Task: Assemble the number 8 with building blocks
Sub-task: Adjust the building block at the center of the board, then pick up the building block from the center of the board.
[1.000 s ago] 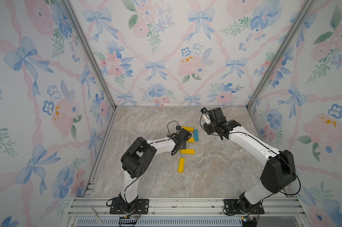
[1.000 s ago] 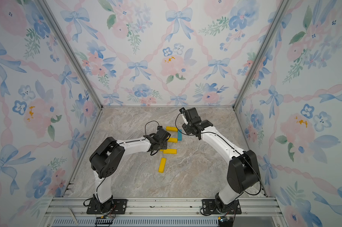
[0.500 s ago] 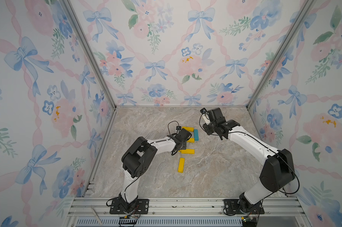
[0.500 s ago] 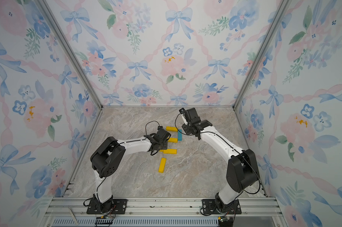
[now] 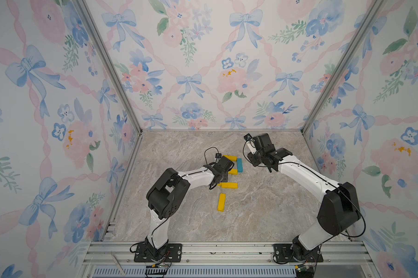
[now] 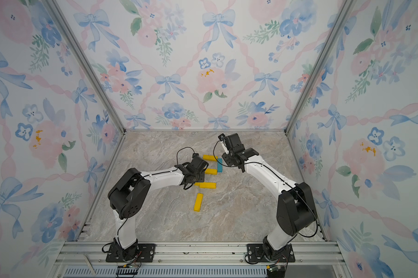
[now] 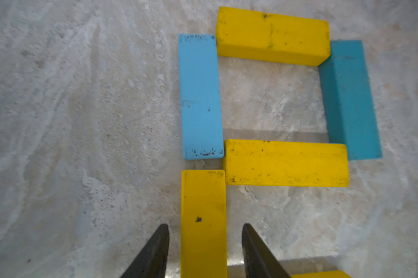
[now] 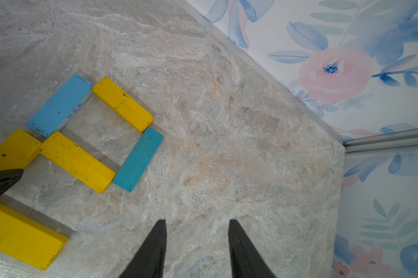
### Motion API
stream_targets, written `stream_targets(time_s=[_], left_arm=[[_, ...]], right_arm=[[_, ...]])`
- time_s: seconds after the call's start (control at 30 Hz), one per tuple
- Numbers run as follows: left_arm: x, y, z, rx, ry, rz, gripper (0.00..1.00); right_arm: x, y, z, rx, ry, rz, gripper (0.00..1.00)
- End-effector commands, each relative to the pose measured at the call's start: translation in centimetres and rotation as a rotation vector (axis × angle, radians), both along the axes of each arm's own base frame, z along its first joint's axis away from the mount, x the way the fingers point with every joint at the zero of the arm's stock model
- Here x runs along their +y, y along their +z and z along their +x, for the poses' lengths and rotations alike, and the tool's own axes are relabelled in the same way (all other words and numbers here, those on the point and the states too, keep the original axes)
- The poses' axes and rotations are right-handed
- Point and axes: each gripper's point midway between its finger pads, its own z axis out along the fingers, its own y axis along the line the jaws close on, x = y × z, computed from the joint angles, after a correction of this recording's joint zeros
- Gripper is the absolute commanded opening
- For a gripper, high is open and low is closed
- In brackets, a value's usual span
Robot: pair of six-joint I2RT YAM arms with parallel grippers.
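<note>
In a top view the left gripper [image 5: 223, 178] is down among the building blocks on the marble table [image 5: 263, 204], and its wrist hides the jaws. Beside it lie a far yellow bar [image 5: 230, 158], a teal bar [image 5: 239, 165] set lengthwise at the right, a middle yellow bar [image 5: 233, 171] and a near yellow bar [image 5: 229, 185]. A loose yellow bar [image 5: 221, 202] lies apart toward the front rail [image 5: 227, 250], and the right gripper [image 5: 261, 160] hangs just right of the teal bar.

Left arm [image 5: 196, 175], right arm [image 5: 299, 173]: white shells, black joint housings, thin black cables [image 5: 205, 156] looped at wrists, black base plates [image 5: 176, 251] with screws. Left gripper [image 7: 205, 225] fingers [image 7: 155, 250] black, tapered.
</note>
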Motion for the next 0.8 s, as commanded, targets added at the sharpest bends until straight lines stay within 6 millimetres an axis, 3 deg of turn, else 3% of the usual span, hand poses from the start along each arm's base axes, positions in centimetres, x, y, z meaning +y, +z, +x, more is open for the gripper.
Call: stream_targets(time_s=[0.0,0.1,0.23,0.3,0.37,0.47,0.63,0.77], left_arm=[[0.7,5.1,0.6,-0.092,0.001,-0.027,0.54],[2.9,7.1,0.7,-0.117,0.036,-0.034,0.55],[8.5,8.3,1.3,-0.142,0.15,-0.025,0.56],[11.1,8.2,1.4,-0.149,0.204,0.001,0.56],[12.7,7.9,1.6,-0.147,0.24,0.021,0.56],[13.9,6.9,1.7,-0.135,0.271,0.052,0.56],[14.3,5.4,1.4,-0.107,0.279,0.079,0.56],[14.7,5.4,1.0,-0.111,0.28,0.089,0.56]], right_arm=[[0.6,1.9,-1.1,-0.047,0.01,0.008,0.43],[1.5,2.6,-3.1,-0.049,0.003,0.019,0.43],[2.3,2.6,-6.5,0.021,-0.115,0.161,0.45],[2.8,1.2,-8.8,0.108,-0.274,0.338,0.46],[5.1,-0.7,-11.5,0.167,-0.316,0.42,0.46],[7.7,-3.9,-14.8,0.22,-0.354,0.366,0.64],[11.5,-7.2,-17.6,0.288,-0.338,0.305,0.67],[12.7,-9.9,-19.2,0.367,-0.39,0.313,0.66]])
